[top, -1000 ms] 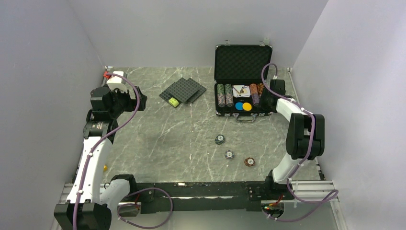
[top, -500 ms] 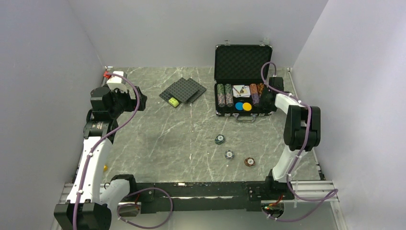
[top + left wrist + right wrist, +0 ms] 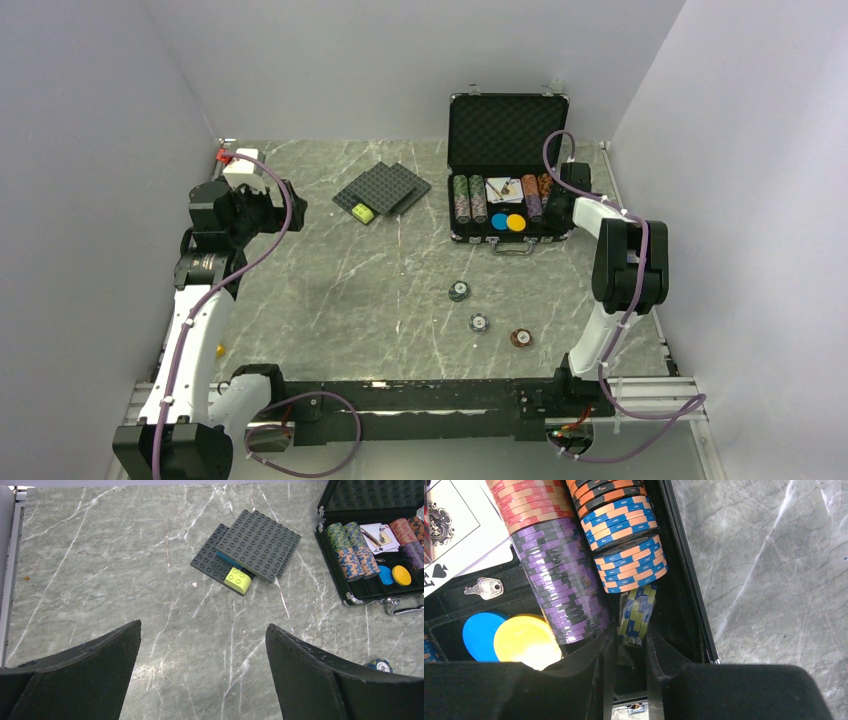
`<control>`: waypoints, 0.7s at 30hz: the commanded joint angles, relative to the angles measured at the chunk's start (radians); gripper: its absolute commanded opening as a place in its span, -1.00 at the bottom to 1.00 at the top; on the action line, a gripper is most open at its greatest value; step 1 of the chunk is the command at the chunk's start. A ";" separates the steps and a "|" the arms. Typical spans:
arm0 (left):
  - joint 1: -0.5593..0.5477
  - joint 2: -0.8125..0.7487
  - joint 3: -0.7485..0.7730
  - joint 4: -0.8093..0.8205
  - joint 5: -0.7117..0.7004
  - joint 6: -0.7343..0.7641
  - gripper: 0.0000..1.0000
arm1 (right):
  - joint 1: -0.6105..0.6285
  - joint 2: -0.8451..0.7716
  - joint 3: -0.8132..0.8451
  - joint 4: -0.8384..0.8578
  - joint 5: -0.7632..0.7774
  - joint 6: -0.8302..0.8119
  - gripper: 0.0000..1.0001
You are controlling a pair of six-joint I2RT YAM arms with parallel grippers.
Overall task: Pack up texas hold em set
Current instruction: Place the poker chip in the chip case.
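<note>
- Two wide black fingers [image 3: 90, 675] of the left gripper [image 3: 202, 630] stand far apart with nothing between them, hanging above the grey-green marble table [image 3: 350, 290] on its left side.
- Right of that gripper and farther back lie overlapping dark grey studded flat plates [image 3: 252, 545], with a lime-yellow toy brick [image 3: 238, 580] resting on their near corner.
- Three small loose stacks of poker chips sit apart on the table in front of the case: a dark green one [image 3: 458, 291], a grey one [image 3: 480, 322] and a brown one [image 3: 521, 338], stepping toward the near right.
- At the back right stands the black silver-edged briefcase [image 3: 508, 125], its foam-lined lid upright and its tray facing up.
- Inside the tray, from left: rows of green and orange-blue chips [image 3: 350, 550], playing cards [image 3: 380, 535], a blue disc [image 3: 385, 575] touching an orange-yellow disc [image 3: 401, 575], and a small silver key [image 3: 485, 587] just behind them.
- Further right lie a red-and-purple chip row [image 3: 564, 600] and an orange-blue chip row [image 3: 624, 535] against the case's right wall.
- The right gripper [image 3: 630, 641] reaches into that right-hand slot, its jaws drawn in against a small green-and-blue chip stack [image 3: 636, 612] standing on edge, touching the near end of the orange-blue row.
</note>
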 commanded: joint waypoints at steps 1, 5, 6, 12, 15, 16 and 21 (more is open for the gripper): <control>-0.005 -0.005 0.000 0.017 0.000 -0.009 0.97 | -0.015 0.013 0.019 0.085 0.077 0.012 -0.50; -0.004 -0.004 0.000 0.017 -0.001 -0.009 0.97 | -0.015 0.034 0.045 0.082 0.085 0.038 -0.52; -0.004 -0.004 0.000 0.017 0.000 -0.008 0.97 | -0.015 0.031 0.039 0.092 0.088 0.045 -0.52; -0.005 -0.003 0.001 0.017 0.000 -0.009 0.97 | -0.017 -0.011 0.009 0.153 0.116 0.105 -0.32; -0.004 -0.003 0.001 0.016 -0.002 -0.009 0.97 | -0.022 -0.021 0.010 0.158 0.136 0.142 -0.27; -0.005 -0.004 0.000 0.016 -0.004 -0.009 0.97 | -0.024 -0.024 0.011 0.158 0.139 0.154 -0.24; -0.005 -0.005 0.000 0.015 -0.004 -0.009 0.97 | -0.037 -0.057 -0.019 0.184 0.133 0.207 -0.16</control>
